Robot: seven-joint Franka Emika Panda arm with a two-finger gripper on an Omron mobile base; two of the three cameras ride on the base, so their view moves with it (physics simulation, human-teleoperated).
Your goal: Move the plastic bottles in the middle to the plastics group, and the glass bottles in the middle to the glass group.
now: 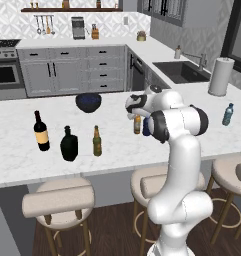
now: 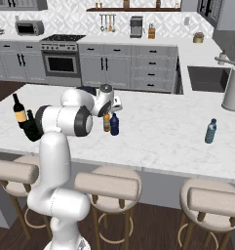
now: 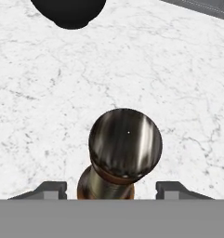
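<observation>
Hovering over the amber beer bottle (image 3: 125, 144), claw (image 3: 111, 189) open w/ tips either side of its neck, lined up for grab; worktop (image 1: 192, 107) below.

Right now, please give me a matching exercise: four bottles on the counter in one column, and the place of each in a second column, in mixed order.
Things:
1. wine bottle
2. water bottle
3. amber beer bottle
4. black flask

Places:
A. alone, near the paper towel roll
B. directly under the gripper
C. between the wine bottle and the olive-brown beer bottle
D. far end of the counter, yellow-orange label

Pairs: 1-D, 2-A, 3-B, 4-C
</observation>
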